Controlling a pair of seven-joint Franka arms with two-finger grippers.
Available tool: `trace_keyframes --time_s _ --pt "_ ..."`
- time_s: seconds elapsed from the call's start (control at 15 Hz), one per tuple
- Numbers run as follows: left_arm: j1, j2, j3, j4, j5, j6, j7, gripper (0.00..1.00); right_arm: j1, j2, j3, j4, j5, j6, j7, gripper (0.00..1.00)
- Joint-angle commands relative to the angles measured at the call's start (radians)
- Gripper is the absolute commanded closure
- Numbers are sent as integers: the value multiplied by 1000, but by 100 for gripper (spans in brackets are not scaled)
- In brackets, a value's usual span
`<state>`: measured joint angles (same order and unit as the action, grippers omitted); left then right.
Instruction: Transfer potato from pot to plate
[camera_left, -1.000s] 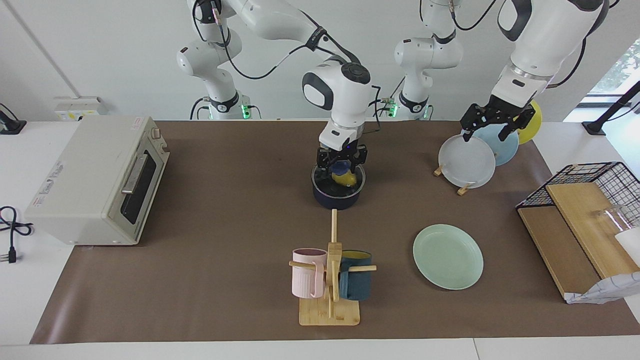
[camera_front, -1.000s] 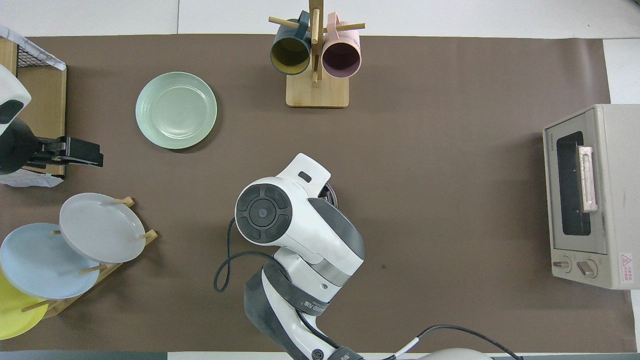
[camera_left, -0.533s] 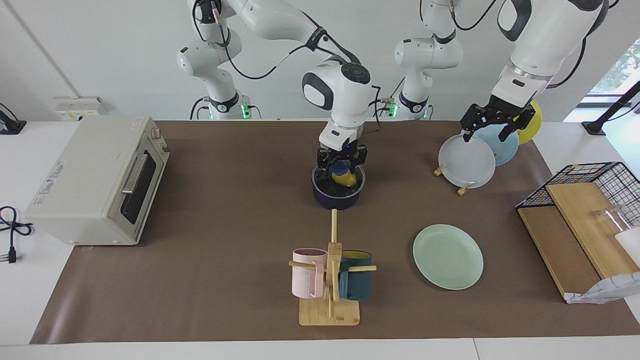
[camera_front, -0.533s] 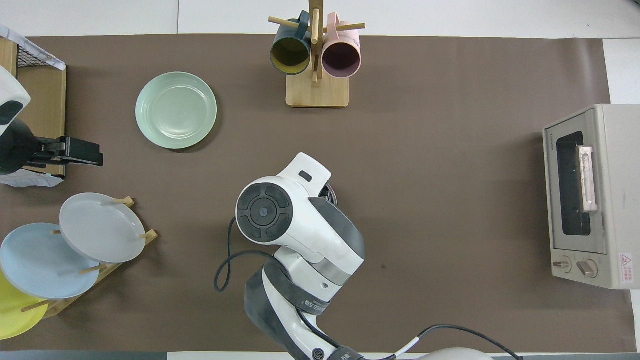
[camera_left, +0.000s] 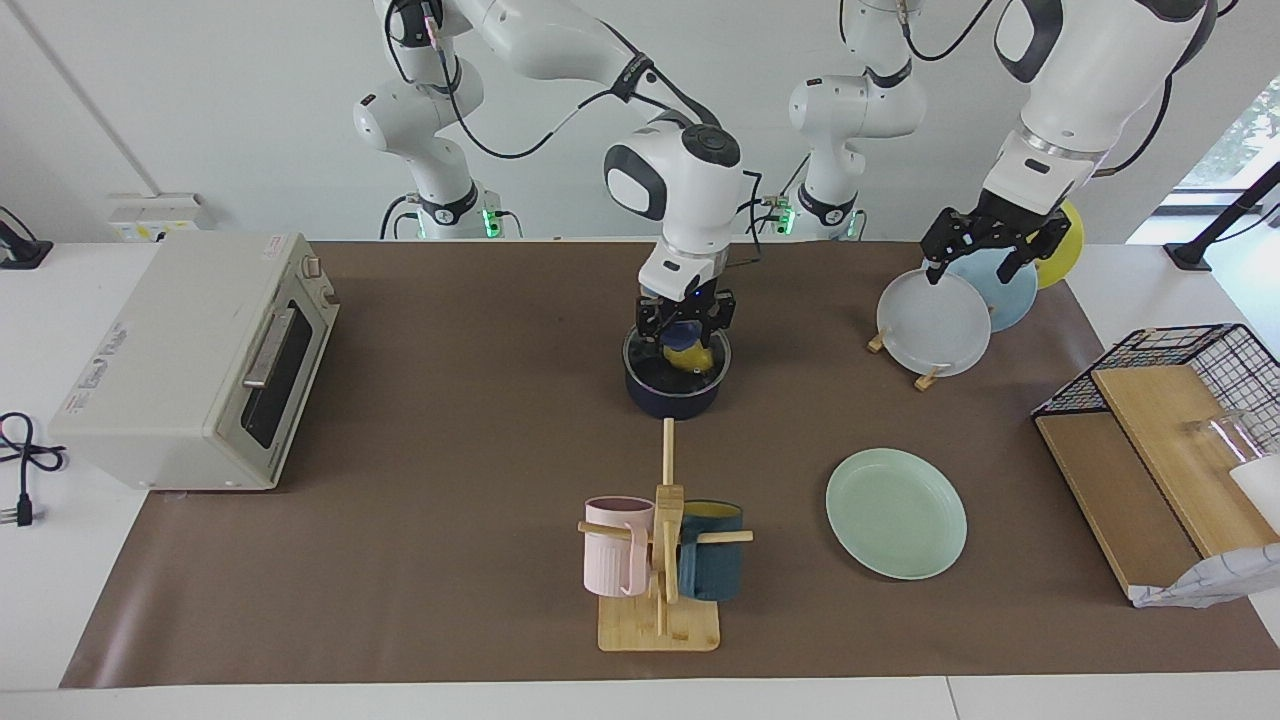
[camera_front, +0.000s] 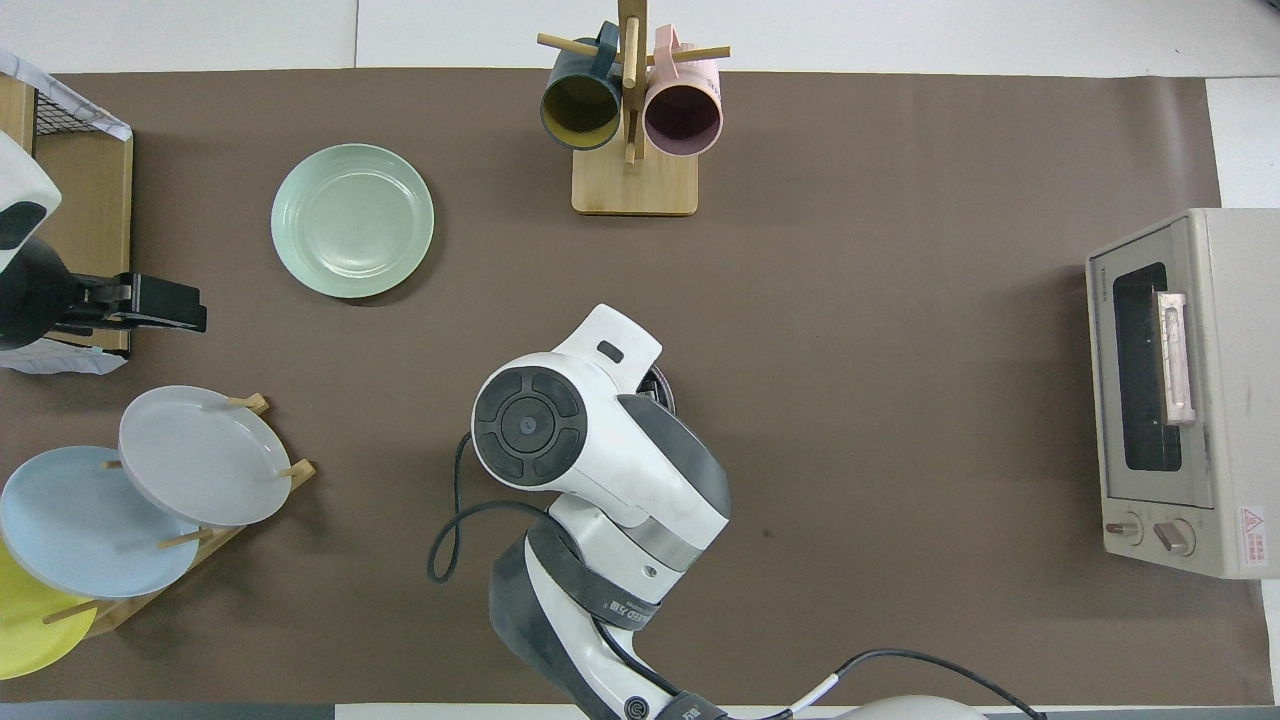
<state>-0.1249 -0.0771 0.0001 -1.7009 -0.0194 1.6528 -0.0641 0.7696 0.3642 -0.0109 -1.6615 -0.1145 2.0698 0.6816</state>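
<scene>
At bench centre: right gripper (camera_left: 685, 338) is down inside the pot (camera_left: 676, 385), jaws either side of the potato (camera_left: 689, 355); pot hidden under the arm in the overhead view
Change: over the last second its jaws have drawn in on the potato; a firm hold cannot be told
Potato: not lifted, in the pot
Plate (camera_left: 896, 512): bare, at about four o'clock from the pot in the facing view
Left gripper (camera_left: 985, 245): waits over the plate rack (camera_left: 925, 378), jaws released
Meaning: grasp step closing; lift judged next

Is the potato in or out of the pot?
In. The potato sits inside the pot, the right end effector down around it.
</scene>
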Motion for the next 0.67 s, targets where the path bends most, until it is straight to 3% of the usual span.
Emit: trace_keyframes --time_s 0.0,0.13,0.6 --pt "10 -30 -8 -37 3 24 -6 0 -13 -11 9 -12 -7 21 -14 23" --pt "10 -30 -8 -39 3 24 -5 0 -19 -11 9 -12 -7 21 -16 29" --pt "10 -30 -6 -42 3 24 -5 0 -16 -13 9 -12 -7 23 -14 33"
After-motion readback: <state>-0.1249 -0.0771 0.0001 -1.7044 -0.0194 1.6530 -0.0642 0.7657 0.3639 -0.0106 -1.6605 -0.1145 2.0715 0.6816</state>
